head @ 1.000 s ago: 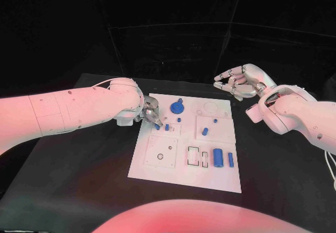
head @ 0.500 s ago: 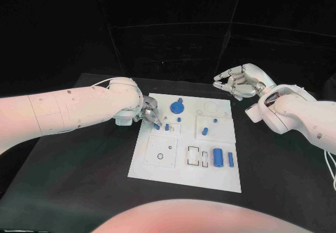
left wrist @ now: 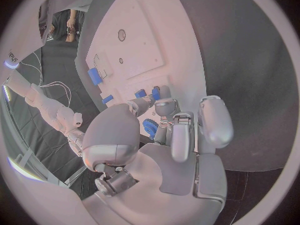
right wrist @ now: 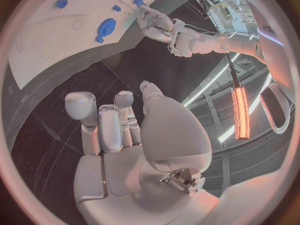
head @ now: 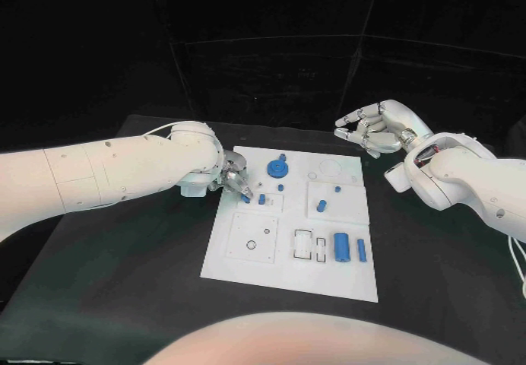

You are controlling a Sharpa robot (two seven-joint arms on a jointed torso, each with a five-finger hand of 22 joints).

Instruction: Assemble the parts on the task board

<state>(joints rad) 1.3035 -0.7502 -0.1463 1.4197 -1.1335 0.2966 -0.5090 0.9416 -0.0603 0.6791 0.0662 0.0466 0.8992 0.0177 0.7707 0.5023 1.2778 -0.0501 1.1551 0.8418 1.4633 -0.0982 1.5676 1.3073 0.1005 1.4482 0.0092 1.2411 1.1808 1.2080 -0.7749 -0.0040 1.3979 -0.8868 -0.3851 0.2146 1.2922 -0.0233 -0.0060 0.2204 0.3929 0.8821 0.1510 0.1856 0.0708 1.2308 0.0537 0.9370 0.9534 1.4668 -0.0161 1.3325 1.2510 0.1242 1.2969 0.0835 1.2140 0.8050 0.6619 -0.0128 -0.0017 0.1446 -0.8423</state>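
- I see the black table filling the lower frame of the head view, with the white board lying flat at centre.
- Behind the table the room is dark, with faint lines of a black backdrop across the upper frame.
- My left hand sits at the board's upper-left edge, fingers bent down onto a small blue peg; I cannot tell whether it is actually pinched.
- In the left wrist view the fingertips are touching blue pegs on the board.
- My right hand hovers right of the board's top corner, loosely curled, holding nothing.
- A round blue part lies upper centre; a blue cylinder and bar lie lower right.
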